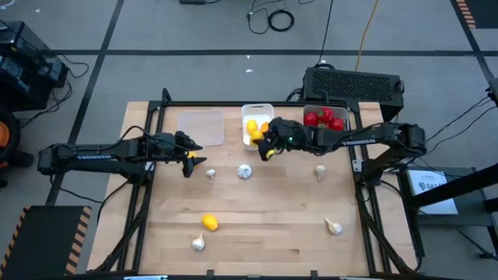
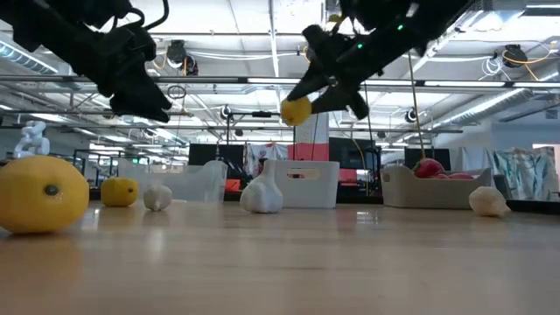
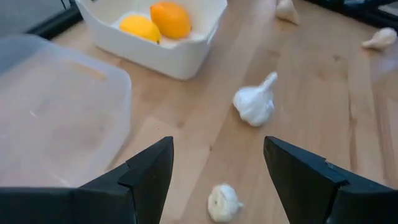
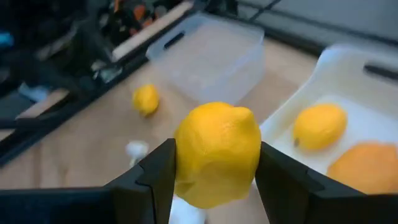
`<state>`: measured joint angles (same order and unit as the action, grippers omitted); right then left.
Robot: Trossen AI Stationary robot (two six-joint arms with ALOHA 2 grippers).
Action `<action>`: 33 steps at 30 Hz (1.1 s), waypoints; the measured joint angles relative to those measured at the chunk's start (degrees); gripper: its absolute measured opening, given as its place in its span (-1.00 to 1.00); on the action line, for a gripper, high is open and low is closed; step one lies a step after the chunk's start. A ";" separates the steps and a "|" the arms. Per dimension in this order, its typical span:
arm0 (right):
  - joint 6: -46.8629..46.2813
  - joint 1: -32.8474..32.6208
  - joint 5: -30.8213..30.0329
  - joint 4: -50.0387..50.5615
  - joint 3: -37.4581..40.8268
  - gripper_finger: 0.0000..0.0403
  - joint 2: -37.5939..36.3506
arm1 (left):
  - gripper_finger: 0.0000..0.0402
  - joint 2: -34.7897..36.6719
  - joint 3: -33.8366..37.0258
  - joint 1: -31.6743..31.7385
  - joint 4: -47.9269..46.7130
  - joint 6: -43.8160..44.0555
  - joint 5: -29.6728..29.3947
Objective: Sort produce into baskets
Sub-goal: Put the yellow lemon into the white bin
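- Three trays stand in a row along the upper middle of the high view: a clear tray (image 1: 201, 127) on the left, a white tray (image 1: 257, 111) in the middle, and a pale tray (image 1: 326, 108) on the right.
- Two lemons (image 3: 154, 23) lie in the white tray, one yellow and one more orange; red tomatoes (image 1: 324, 119) fill the pale tray; nothing shows in the clear one.
- One lemon, the held lemon (image 4: 217, 153), sits clamped between the fingers of the right tool (image 1: 268, 145), lifted clear of the desk (image 1: 264, 225); in the high view it hangs over the white tray's lower part.
- The left tool (image 3: 214, 171) has its jaws wide and holds nothing; it hovers at centre left of the high view, just below the clear tray.
- A small lemon (image 1: 191, 155) lies on the desk just beside the left tool.
- Two garlic bulbs lie ahead of the left tool: a near bulb (image 3: 223, 202) between the fingers in the left wrist view, and a larger bulb (image 3: 255, 103) beyond it, toward the white tray.
- Another garlic bulb (image 1: 320, 172) lies right of centre in the high view, a fourth (image 1: 334, 227) at lower right.
- At lower left of the desk a loose lemon (image 1: 210, 222) rests just above a fifth garlic bulb (image 1: 198, 243).
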<state>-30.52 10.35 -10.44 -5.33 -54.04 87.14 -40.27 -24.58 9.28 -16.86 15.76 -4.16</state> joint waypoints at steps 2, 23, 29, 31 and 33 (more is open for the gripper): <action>1.12 1.56 -0.04 -1.37 0.02 -0.11 1.18 | 0.27 0.00 0.50 -1.07 -0.22 1.07 -0.71; 2.37 8.30 6.06 -7.14 0.07 0.37 5.28 | 0.27 -0.02 1.29 -13.24 -6.65 12.11 -11.16; 3.11 1.04 13.77 -14.12 -0.10 0.35 5.28 | 0.27 0.00 1.29 -13.97 -6.65 12.35 -12.92; 3.37 -1.99 13.72 -13.05 -1.47 0.35 5.33 | 0.27 0.00 1.29 -13.95 -6.65 12.35 -13.02; 3.91 -5.20 12.95 -11.07 -3.74 0.35 5.35 | 0.27 0.00 1.29 -13.95 -6.65 12.35 -13.09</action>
<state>-26.62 5.15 2.51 -16.40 -57.78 92.49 -40.27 -23.29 -4.67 -23.51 28.12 -17.26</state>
